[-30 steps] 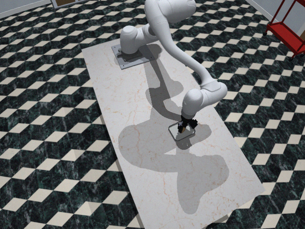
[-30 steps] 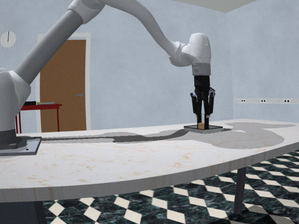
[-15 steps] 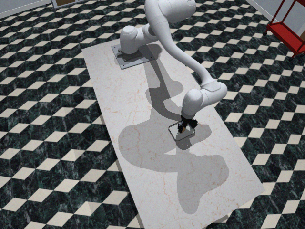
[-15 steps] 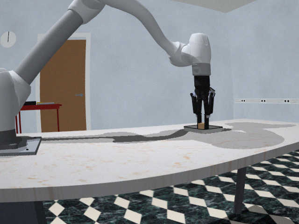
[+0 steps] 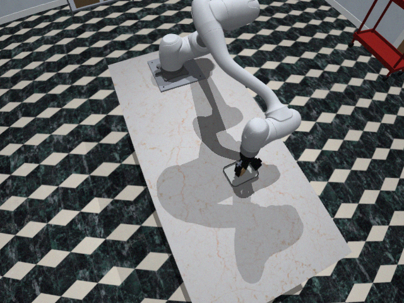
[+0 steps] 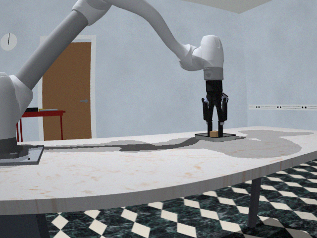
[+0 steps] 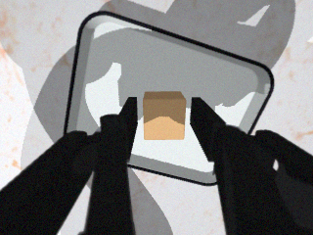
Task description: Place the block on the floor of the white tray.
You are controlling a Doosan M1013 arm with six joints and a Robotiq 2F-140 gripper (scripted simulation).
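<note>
From the top view you can barely make out the block [image 5: 242, 170]; it's a tiny tan speck, half covered by the gripper [image 5: 245, 166], and the wrist hides the far corner of the white tray [image 5: 232, 181]. The exterior view only gives you the tray [image 6: 229, 136] edge-on, so its floor is out of sight there. In the wrist view the fingers run off the bottom edge, and the red cart [image 5: 375, 40] is cut off at the top view's right.

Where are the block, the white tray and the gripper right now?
block [image 7: 164, 121], wrist view, its front face
white tray [image 7: 78, 83], wrist view, its left wall
gripper [image 7: 163, 109], wrist view, midway between fingertips
</note>
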